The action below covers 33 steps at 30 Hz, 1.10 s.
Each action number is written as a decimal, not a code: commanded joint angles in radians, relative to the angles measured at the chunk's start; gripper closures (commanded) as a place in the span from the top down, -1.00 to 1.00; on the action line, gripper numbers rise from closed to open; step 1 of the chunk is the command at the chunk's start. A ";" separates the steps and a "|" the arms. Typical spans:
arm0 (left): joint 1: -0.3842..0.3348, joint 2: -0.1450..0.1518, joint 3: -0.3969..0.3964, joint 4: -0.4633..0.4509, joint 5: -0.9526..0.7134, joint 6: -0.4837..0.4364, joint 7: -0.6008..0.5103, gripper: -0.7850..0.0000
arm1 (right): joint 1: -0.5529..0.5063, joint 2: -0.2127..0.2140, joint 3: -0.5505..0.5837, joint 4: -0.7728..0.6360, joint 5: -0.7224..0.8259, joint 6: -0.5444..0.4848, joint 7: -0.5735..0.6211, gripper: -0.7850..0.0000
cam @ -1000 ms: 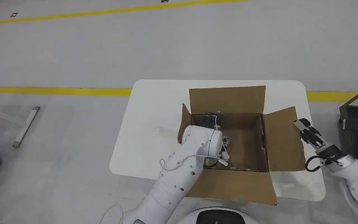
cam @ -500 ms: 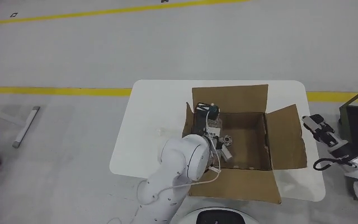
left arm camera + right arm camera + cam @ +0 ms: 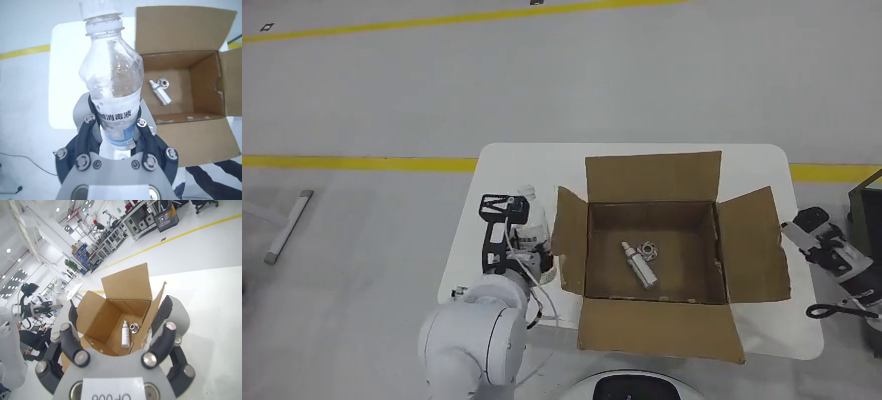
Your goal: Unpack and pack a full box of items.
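Clear plastic bottle with white cap (image 3: 111, 79), upright, clenched at its label by left gripper (image 3: 115, 121), just outside brown cardboard box's (image 3: 652, 180) left flap. Lower it straight onto white table (image 3: 502, 170) and release only once the base seats. Right gripper (image 3: 120, 308) spread, empty, beyond box's right flap.

Spread right end effector (image 3: 120, 308) faces the box (image 3: 126, 285) holding spray bottle (image 3: 125, 335) and metal fitting (image 3: 134, 328); clear bottle (image 3: 57, 294) at box's 9 o'clock.

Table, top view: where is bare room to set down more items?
The widest bare patch is the table left of the cardboard box, around the plastic bottle in the left gripper. A narrow strip runs behind the back flap. Right and near sides are crowded: flaps reach almost to the edge, with the right gripper beside the right flap.
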 commanded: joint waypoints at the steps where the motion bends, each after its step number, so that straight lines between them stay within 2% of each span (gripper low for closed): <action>1: 0.012 0.002 -0.061 0.003 0.005 -0.014 0.000 -1.00 | -0.002 0.001 0.002 -0.021 -0.034 -0.022 0.001 1.00; 2: 0.017 0.003 -0.083 0.003 0.003 -0.021 0.000 -1.00 | -0.004 0.000 -0.001 -0.035 -0.048 -0.033 -0.001 0.97; 3: 0.024 0.004 -0.103 0.003 -0.002 -0.032 0.000 -1.00 | -0.008 0.000 -0.004 -0.047 -0.061 -0.038 -0.002 0.62; 4: 0.037 0.005 -0.127 0.003 0.001 -0.039 0.000 -1.00 | -0.009 0.000 -0.007 -0.060 -0.083 -0.041 0.001 -0.05; 6: 0.059 0.007 -0.166 0.003 -0.023 -0.058 0.000 -1.00 | -0.009 0.000 -0.017 -0.082 -0.129 -0.040 -0.002 -0.39; 7: 0.069 0.007 -0.180 0.011 -0.042 -0.069 0.000 -1.00 | -0.008 0.000 -0.023 -0.091 -0.159 -0.037 -0.002 -0.77; 8: 0.072 0.008 -0.190 0.031 -0.049 -0.084 0.000 -1.00 | -0.007 -0.001 -0.032 -0.097 -0.189 -0.028 -0.005 -1.00; 10: 0.069 0.010 -0.192 0.104 -0.041 -0.104 0.000 -1.00 | -0.001 -0.001 -0.058 -0.103 -0.241 -0.004 -0.003 -1.00; 14: 0.031 0.008 -0.149 0.273 -0.019 -0.134 0.000 -1.00 | 0.026 -0.002 -0.114 -0.113 -0.351 0.083 0.025 -1.00; 21: 0.031 0.008 -0.149 0.273 -0.019 -0.134 0.000 -1.00 | 0.068 -0.004 -0.226 -0.122 -0.537 0.145 0.024 -1.00; 33: 0.031 0.008 -0.149 0.273 -0.019 -0.134 0.000 -1.00 | 0.102 -0.004 -0.260 -0.007 -0.522 0.081 -0.025 -1.00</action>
